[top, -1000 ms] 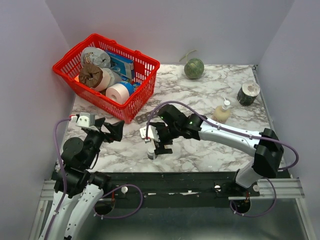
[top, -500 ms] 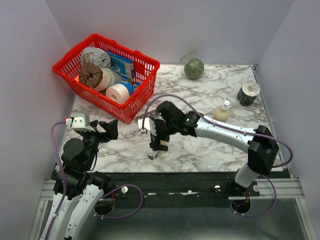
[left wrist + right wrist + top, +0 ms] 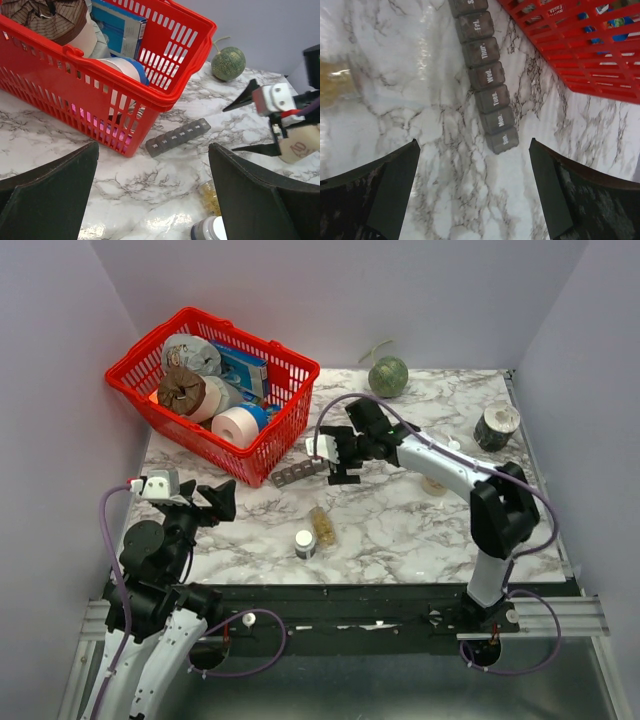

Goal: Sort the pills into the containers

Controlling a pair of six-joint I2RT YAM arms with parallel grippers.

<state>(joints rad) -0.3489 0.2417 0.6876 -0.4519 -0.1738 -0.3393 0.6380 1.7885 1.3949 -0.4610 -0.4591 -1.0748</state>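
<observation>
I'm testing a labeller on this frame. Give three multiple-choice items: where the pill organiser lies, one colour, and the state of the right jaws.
1. Where does the pill organiser lie? A. on the table beside the red basket B. inside that basket C. between the arm bases
2. What colour is the cap of the small dark bottle? A. red B. white C. green
3. How do the jaws of the right gripper stand? A. shut on the bottle B. shut on the organiser C. open, empty
Key: 1 A, the left wrist view shows it on marble by the basket; 2 B, its top shows white from above; 3 C, the right wrist view shows them wide apart.
</observation>
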